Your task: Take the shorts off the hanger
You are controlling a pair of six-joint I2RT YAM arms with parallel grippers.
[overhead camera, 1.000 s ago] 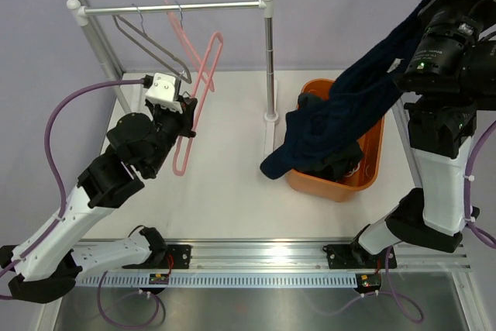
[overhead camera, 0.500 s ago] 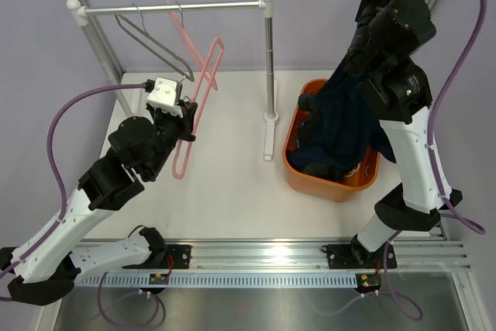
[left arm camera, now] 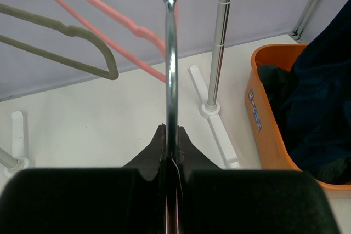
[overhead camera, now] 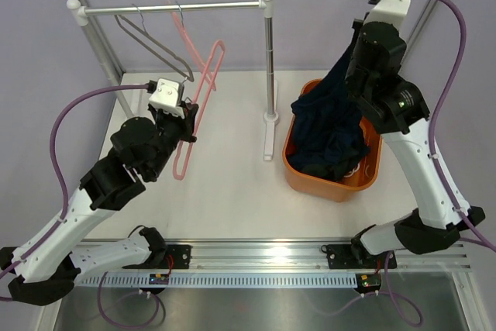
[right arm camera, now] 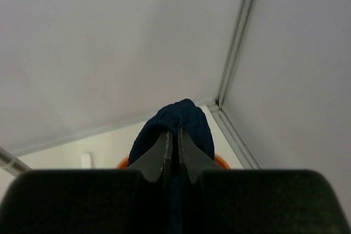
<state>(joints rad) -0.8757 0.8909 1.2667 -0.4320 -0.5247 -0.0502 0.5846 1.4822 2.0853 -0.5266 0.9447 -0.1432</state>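
Shorts [overhead camera: 335, 110] — dark navy, pinched at one end in the right gripper [right arm camera: 174, 135], held high, the rest hanging down into the orange bin [overhead camera: 314, 184] onto other dark cloth. Left gripper [left arm camera: 171, 132] — clamped tight on a metal hanger hook [left arm camera: 170, 53], below the rail [overhead camera: 170, 8].

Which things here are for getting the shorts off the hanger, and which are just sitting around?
For the job:
navy shorts, pinched in the right gripper
pink hanger, its hook in the left gripper
orange bin under the shorts

Just there:
grey hanger
second pink hanger
rack
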